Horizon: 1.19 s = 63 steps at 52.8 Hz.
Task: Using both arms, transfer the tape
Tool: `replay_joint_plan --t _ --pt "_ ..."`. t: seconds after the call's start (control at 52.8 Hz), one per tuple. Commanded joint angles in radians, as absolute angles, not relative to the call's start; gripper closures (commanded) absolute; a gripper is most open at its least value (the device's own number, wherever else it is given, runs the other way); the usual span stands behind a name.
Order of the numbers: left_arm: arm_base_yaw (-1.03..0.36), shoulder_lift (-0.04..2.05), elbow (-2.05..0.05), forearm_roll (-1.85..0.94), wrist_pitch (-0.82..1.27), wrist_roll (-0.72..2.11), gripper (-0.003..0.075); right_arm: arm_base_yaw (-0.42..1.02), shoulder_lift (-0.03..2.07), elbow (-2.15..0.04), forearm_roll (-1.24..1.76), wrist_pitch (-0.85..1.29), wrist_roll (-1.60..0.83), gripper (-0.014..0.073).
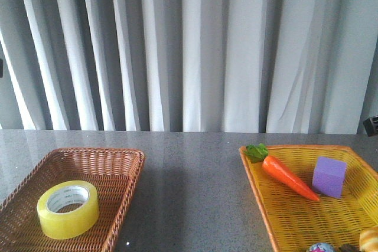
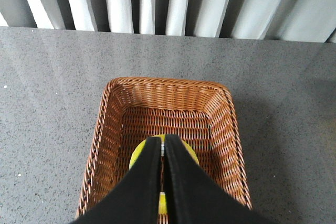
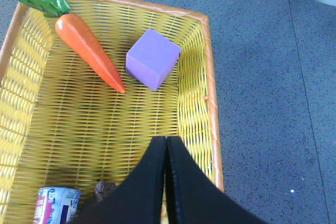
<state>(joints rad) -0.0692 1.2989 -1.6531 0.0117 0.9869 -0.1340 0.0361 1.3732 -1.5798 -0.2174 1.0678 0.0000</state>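
Yellow tape (image 1: 67,208) lies flat in the brown basket (image 1: 127,172), lower left of the front view. Judged light, rigid, slick-sided; grip across rim and core. Left end effector (image 2: 163,150) and right end effector (image 3: 166,145): fingers together, empty.

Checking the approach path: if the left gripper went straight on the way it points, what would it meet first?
Most likely the tape, lying in the brown basket right beyond the shut left gripper; depth is unclear.

Matte black tapered left hand (image 2: 163,148) and right hand (image 3: 166,142) (smooth, unmarked)
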Motion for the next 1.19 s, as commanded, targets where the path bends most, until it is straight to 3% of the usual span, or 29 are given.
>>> replay_joint_plan --t 0.0,0.341,0.606,0.814,1.173 --pt "-0.069 1.146 -1.526 0.014 0.767 -0.139 0.0727 0.031 1.340 -1.605 -0.240 1.015 0.000 0.0603" --pt "-0.070 0.556 -0.706 0.016 0.103 -0.137 0.0727 0.031 1.340 -1.605 -0.240 1.015 0.000 0.0603" --pt "-0.069 0.196 -0.193 0.046 0.029 -0.137 0.0727 0.031 1.340 -1.605 -0.240 1.015 0.000 0.0603" --pt "-0.069 0.014 0.007 0.104 -0.106 -0.137 0.0727 0.031 1.340 -1.605 -0.240 1.015 0.000 0.0603" --pt "-0.019 -0.029 0.004 0.120 -0.009 -0.084 0.0727 0.031 1.340 -1.605 -0.241 1.015 0.000 0.0603"
